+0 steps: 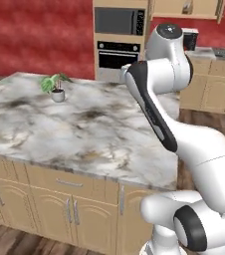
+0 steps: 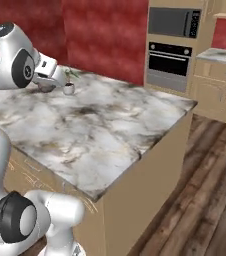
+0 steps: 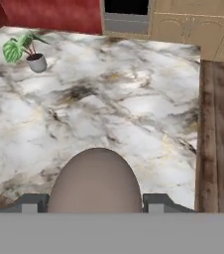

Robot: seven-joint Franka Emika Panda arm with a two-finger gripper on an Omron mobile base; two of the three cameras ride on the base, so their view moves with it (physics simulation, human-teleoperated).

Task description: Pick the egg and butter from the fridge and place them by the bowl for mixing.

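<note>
The egg (image 3: 95, 181), brownish-tan and rounded, sits between the two dark fingertips (image 3: 32, 203) of my gripper (image 3: 94, 202), which is shut on it. The hand hangs above the near part of a marble island counter (image 3: 134, 109). From the right base view the gripper (image 2: 47, 83) is over the counter's far left area, close to a small potted plant. In the left base view the arm's own links cover the hand. The butter and the fridge are out of view.
A small potted plant (image 1: 57, 92) (image 3: 33, 58) stands on the counter's far left. A built-in oven (image 1: 118, 55) and microwave (image 1: 119, 21) are behind the island. Wooden floor (image 2: 210, 200) runs along the island's right edge, with tan cabinets (image 1: 211, 92) beyond.
</note>
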